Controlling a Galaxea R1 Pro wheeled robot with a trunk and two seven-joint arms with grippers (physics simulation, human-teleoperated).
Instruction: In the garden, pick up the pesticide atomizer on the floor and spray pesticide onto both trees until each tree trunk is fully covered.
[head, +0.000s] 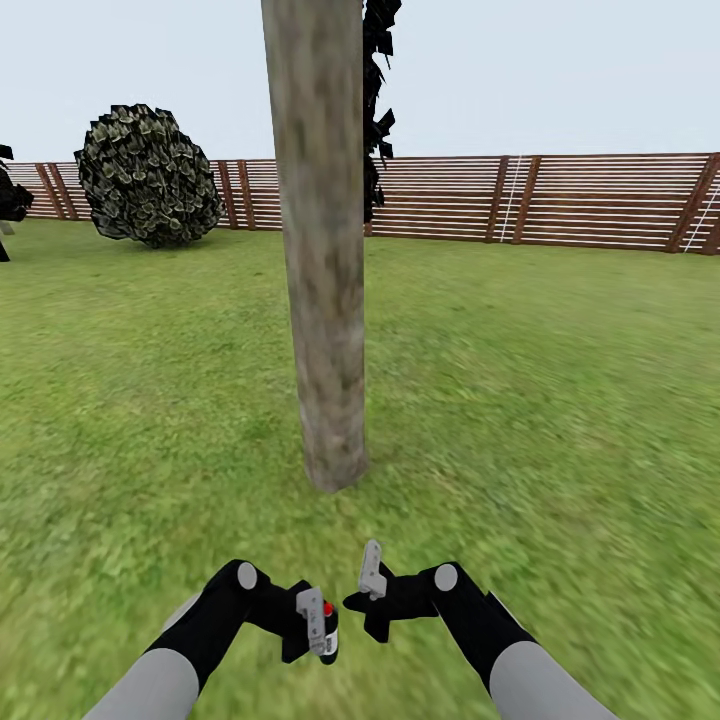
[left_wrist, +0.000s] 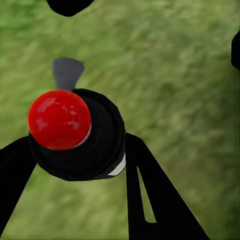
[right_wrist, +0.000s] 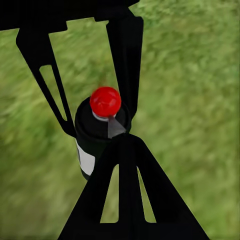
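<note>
One tree trunk (head: 325, 250), thick and pale grey-brown, rises from the grass floor (head: 560, 400) straight ahead of me. No pesticide specks show on its bark. My left gripper (head: 318, 625) is shut on the pesticide atomizer (head: 327, 618), a black bottle with a red cap, held low in front of the trunk's base. In the left wrist view the atomizer (left_wrist: 75, 135) sits between the two black fingers (left_wrist: 150, 190). My right gripper (head: 372, 578) hangs just right of it, shut and holding nothing. From the right wrist view, the atomizer (right_wrist: 100, 125) is just beyond the right gripper (right_wrist: 122, 142).
A round leafy bush (head: 148, 175) stands at the back left. A brown slat fence (head: 540, 200) closes the lawn's far side. One black conifer (head: 378, 100) stands behind the trunk, another (head: 10, 200) at the left edge. Grass stretches on both sides of the trunk.
</note>
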